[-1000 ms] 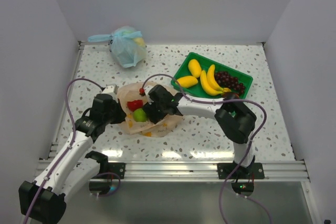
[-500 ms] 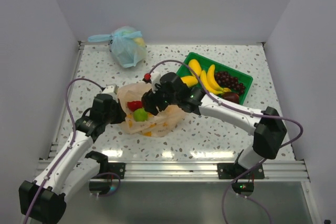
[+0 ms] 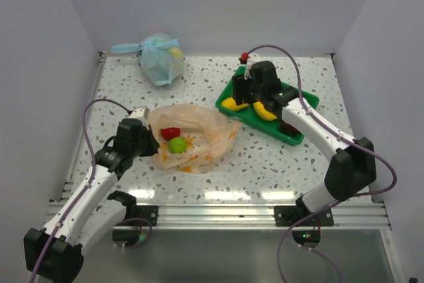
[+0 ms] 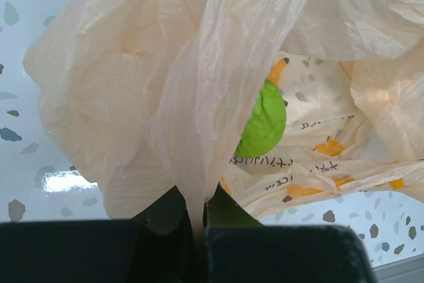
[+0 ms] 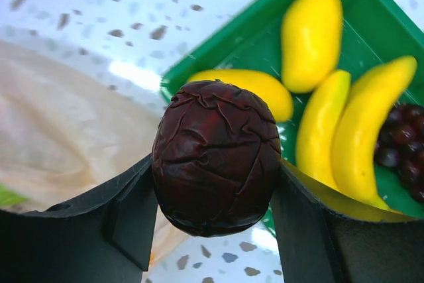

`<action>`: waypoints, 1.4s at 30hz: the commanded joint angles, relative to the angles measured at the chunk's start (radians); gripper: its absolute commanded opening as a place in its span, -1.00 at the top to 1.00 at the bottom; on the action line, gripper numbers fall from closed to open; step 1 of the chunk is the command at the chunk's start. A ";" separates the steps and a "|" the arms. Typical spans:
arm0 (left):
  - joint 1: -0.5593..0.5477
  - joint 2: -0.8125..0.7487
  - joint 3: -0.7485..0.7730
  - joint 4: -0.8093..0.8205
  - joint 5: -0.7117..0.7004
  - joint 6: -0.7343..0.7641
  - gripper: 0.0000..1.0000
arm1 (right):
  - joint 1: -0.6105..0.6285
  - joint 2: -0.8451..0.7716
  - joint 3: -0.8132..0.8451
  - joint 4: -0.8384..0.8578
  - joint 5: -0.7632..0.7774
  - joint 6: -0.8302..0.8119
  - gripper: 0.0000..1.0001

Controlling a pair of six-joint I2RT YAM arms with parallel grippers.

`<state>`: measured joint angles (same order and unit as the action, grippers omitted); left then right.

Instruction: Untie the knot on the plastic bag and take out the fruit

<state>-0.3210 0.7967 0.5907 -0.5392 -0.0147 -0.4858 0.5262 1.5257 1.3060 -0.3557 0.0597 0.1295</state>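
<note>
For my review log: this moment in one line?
left gripper: pinching plastic bag | right gripper: maroon fruit, at green tray | in bag: lime, red fruit

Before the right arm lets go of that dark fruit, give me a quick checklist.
1. Dark fruit held in right claw: ok, clamped from both sides.
2. Right claw over the green tray: cannot tell; the wrist view puts it at the tray's corner.
3. Landing spot: not ok straight ahead, a mango lies there; bare green shows beside it.
4. Left claw shut on plastic bag: ok.
5. Bag mouth open, lime and red fruit exposed: ok.
</note>
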 commanded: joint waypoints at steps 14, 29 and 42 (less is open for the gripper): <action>0.002 -0.008 -0.009 0.048 -0.010 0.013 0.94 | -0.141 0.183 -0.021 -0.035 0.012 0.047 -0.97; 0.002 -0.001 -0.011 0.051 -0.004 0.013 0.94 | 0.107 -0.027 -0.014 0.044 -0.168 0.182 -0.96; 0.002 -0.008 -0.009 0.053 -0.005 0.013 0.95 | 0.431 0.204 0.053 0.242 -0.296 0.374 -0.94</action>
<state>-0.3210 0.7967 0.5907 -0.5388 -0.0147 -0.4858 0.9150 1.6638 1.3155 -0.1867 -0.1894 0.4324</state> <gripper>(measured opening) 0.044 0.975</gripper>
